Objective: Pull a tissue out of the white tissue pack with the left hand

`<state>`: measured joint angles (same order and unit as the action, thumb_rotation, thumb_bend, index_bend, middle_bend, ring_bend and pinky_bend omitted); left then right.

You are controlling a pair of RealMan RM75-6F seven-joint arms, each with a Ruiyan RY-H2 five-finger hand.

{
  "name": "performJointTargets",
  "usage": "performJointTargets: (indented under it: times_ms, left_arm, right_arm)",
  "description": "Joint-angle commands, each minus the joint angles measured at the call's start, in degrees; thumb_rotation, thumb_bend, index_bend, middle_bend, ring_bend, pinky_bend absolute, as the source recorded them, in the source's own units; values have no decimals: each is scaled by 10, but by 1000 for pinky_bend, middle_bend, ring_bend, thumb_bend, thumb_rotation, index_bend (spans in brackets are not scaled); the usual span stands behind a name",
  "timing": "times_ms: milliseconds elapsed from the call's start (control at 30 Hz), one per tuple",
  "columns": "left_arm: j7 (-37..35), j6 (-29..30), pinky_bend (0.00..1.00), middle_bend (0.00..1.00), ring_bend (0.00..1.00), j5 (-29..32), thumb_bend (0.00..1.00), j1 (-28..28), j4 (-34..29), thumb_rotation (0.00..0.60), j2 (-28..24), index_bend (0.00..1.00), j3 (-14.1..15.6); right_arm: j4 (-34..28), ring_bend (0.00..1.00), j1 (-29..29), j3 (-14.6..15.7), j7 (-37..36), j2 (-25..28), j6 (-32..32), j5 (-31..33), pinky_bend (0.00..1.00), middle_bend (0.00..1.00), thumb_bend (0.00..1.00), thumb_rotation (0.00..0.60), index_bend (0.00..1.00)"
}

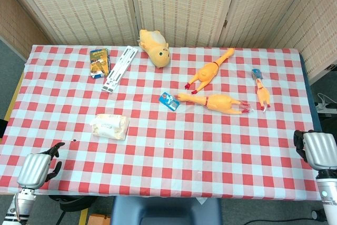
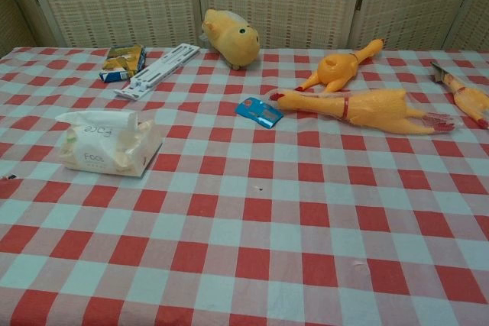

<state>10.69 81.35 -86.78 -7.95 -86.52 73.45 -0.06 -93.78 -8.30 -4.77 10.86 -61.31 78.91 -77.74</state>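
Note:
The white tissue pack (image 1: 109,126) lies on the left part of the checkered table; in the chest view the pack (image 2: 111,146) shows a tissue crumpled up at its top opening. My left hand (image 1: 38,168) hovers at the table's near left edge, below and left of the pack and well apart from it. Its dark fingers (image 1: 53,149) are spread and hold nothing. At the near right edge is my right hand (image 1: 319,149), far from the pack, with its fingers mostly hidden. Neither hand appears in the chest view.
A yellow plush toy (image 1: 155,48), a white strip (image 1: 120,68) and a small box (image 1: 99,62) lie at the back left. Three rubber chickens (image 1: 216,102) and a blue card (image 1: 169,100) occupy the middle and right. The table's front edge (image 1: 158,196) runs behind both hands.

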Motion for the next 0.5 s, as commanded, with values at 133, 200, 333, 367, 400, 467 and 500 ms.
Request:
performJointTargets:
  times_ms: [133,200,333,367,400,467,500]
  left_arm:
    - [0,-2,840,466,638,1,448,0,0,600,0,225,0]
    - [-1,-2,840,467,639,0,448,-1,0,600,0,226,0]
    - [-2,-3,840,467,638,-3,447,-4,-1,600,2,225,-1]
    - [-2,-3,841,469,639,-3,446,-5,-1,600,2,223,-2]
    - [-2,-2,842,477,638,-3,446,-7,-3,600,1,222,-4]
    - [-2,-1,845,511,643,-5,446,-11,-4,600,2,218,-10]
    - [0,-1,851,542,655,-5,445,-15,-3,600,3,217,-14]
  right_arm:
    - [-2,614,-3,3,3,2,-10,0,651,725,918,600,862]
    - [-3,614,-3,3,3,2,-11,-1,651,725,918,600,862]
    - [-4,614,-3,3,6,2,-12,-1,651,725,918,600,862]
    - [-4,614,-3,4,7,2,-12,-1,651,725,918,600,862]
    - [-5,614,-3,5,8,2,-13,-2,651,725,918,600,862]
    - [-6,614,-3,7,10,2,-15,-3,651,725,918,600,862]
    - [-6,614,-4,8,11,3,-18,-5,651,725,918,600,862]
